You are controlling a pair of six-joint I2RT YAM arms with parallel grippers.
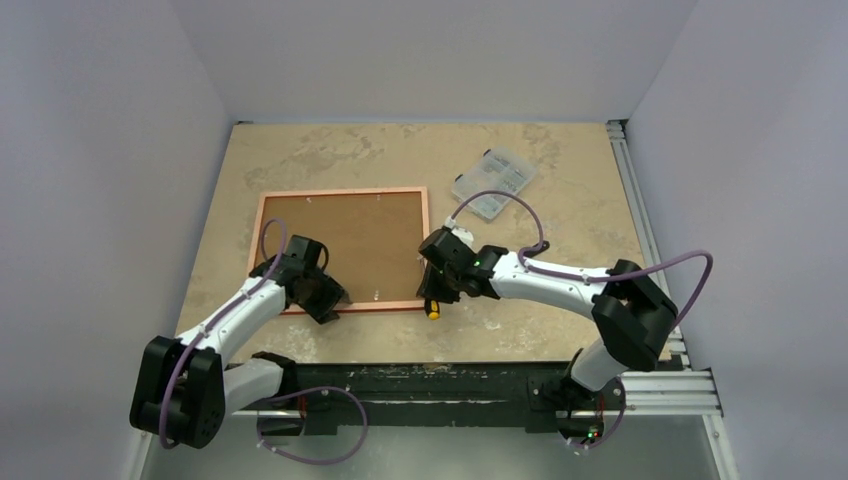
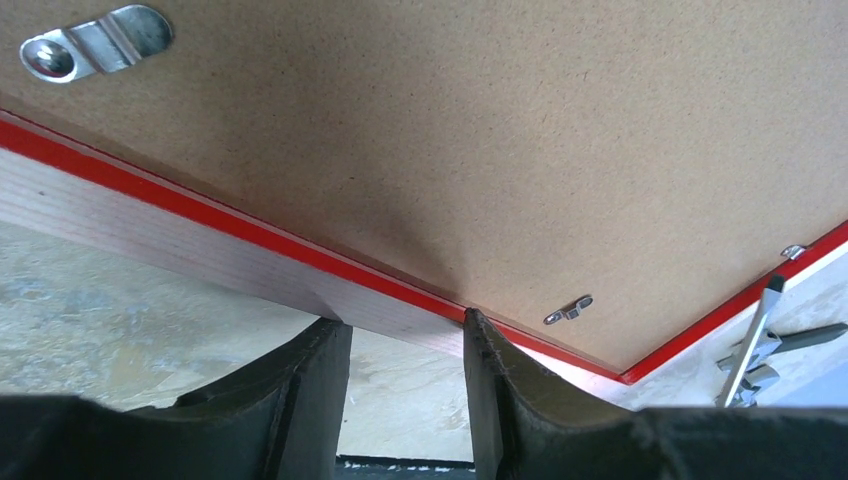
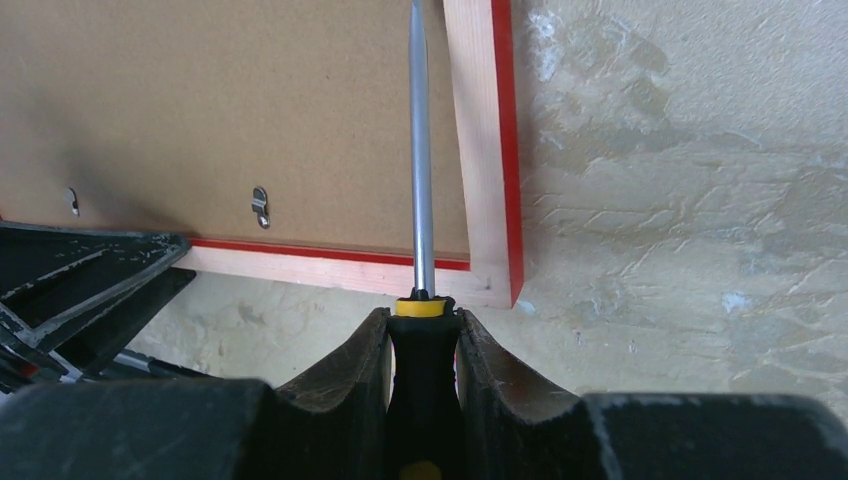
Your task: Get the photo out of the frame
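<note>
We see the photo [image 1: 345, 240] only from its speckled board back; right claw [image 3: 425, 330] clamps a screwdriver [image 3: 423, 200], left claw [image 2: 405, 335] gapes empty.

The photo [image 1: 345, 240] is lying face down, hiding its print under the brown back. The left gripper [image 1: 325, 297] is covering the near left corner of the frame [image 1: 340, 191]. The screwdriver [image 3: 423, 150] is running off the top edge, cutting off its tip. The box [image 1: 493, 182] is showing contents too small to tell.

A clear plastic compartment box [image 1: 493, 183] lies toward the far right of the mottled beige table [image 1: 330, 150]; the screwdriver [image 3: 424, 250] has a black handle, yellow collar and steel shaft.
</note>
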